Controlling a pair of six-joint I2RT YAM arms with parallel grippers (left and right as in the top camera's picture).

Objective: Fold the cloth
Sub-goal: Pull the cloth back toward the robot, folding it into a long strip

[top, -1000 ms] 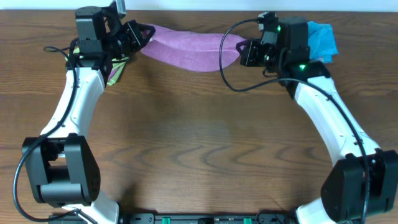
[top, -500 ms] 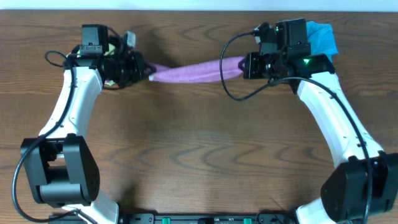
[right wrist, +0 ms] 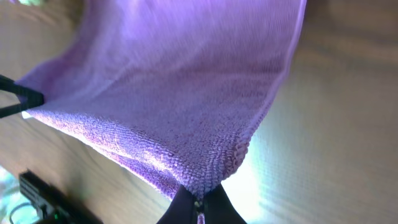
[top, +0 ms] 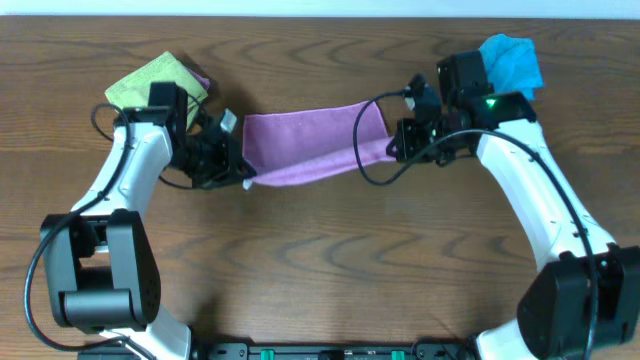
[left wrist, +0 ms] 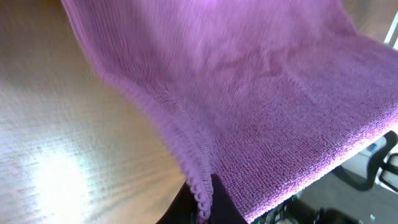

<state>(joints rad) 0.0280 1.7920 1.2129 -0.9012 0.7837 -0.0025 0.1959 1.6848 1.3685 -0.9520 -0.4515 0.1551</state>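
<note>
From above, my left pincer point(top: 240, 168) and right pincer point(top: 396, 142) each clamp an end of the cloth point(top: 310, 145), which is stretched between them at twelve o'clock on the table point(top: 320, 260). In each wrist view a pinched corner sits at six o'clock. I judge this the spreading step; next I must lay it flat.

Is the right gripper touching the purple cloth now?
Touching. The right wrist view shows a corner of the purple cloth pinched in the shut right gripper.

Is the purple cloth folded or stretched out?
Stretched out: the purple cloth spans between left gripper and right gripper, jaws shut on corners.
</note>
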